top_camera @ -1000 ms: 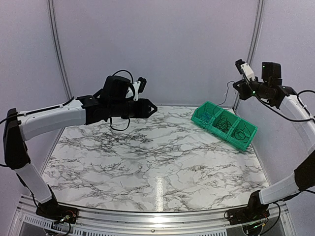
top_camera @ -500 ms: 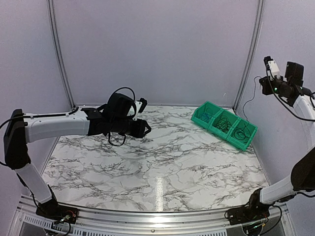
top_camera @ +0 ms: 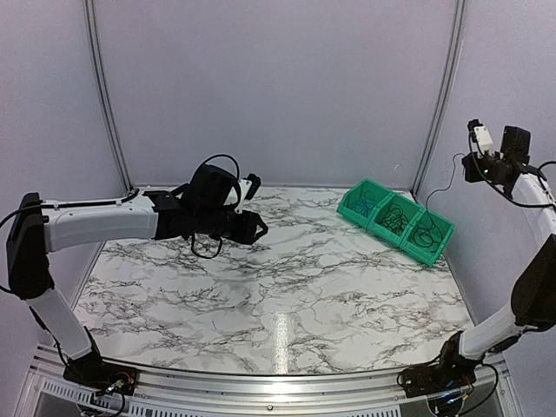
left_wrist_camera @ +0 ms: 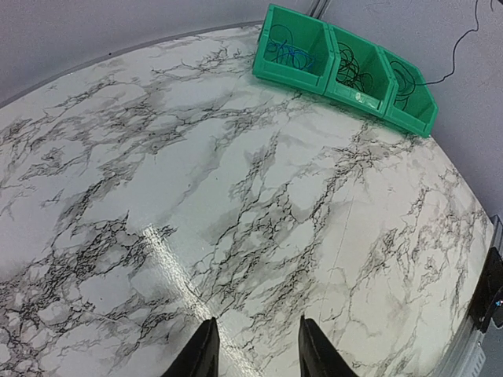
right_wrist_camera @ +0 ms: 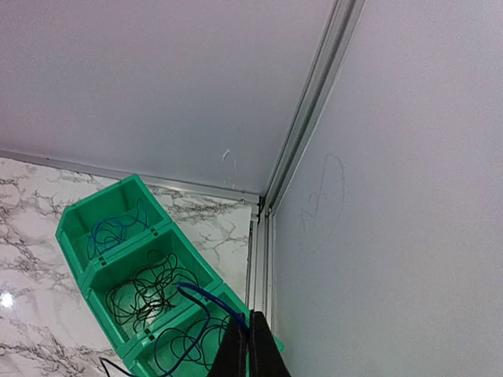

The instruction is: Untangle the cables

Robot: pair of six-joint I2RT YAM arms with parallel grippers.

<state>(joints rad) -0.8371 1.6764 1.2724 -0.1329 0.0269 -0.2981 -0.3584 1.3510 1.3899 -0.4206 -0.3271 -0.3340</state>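
Observation:
My right gripper [right_wrist_camera: 250, 345] is shut on a thin blue cable [right_wrist_camera: 200, 297] and holds it high near the back right wall corner. The cable runs down into the nearest compartment of a green three-part bin [right_wrist_camera: 75, 228]. In the top view the gripper [top_camera: 467, 165] is above and right of the bin [top_camera: 441, 236], and the thin cable [top_camera: 445, 191] hangs between them. The middle compartment holds black cables [right_wrist_camera: 145, 292] and the far one blue cables [right_wrist_camera: 110, 228]. My left gripper [left_wrist_camera: 255, 328] is open and empty over the marble table, left of centre in the top view [top_camera: 254, 228].
The bin also shows at the back right in the left wrist view [left_wrist_camera: 264, 72]. A metal frame post [right_wrist_camera: 310, 118] and the wall stand close beside my right gripper. The marble table [top_camera: 287, 287] stretches between the arms.
My right gripper has moved to the right, away from the bin, drawing the cable out longer. My left arm dropped a little lower, then held still.

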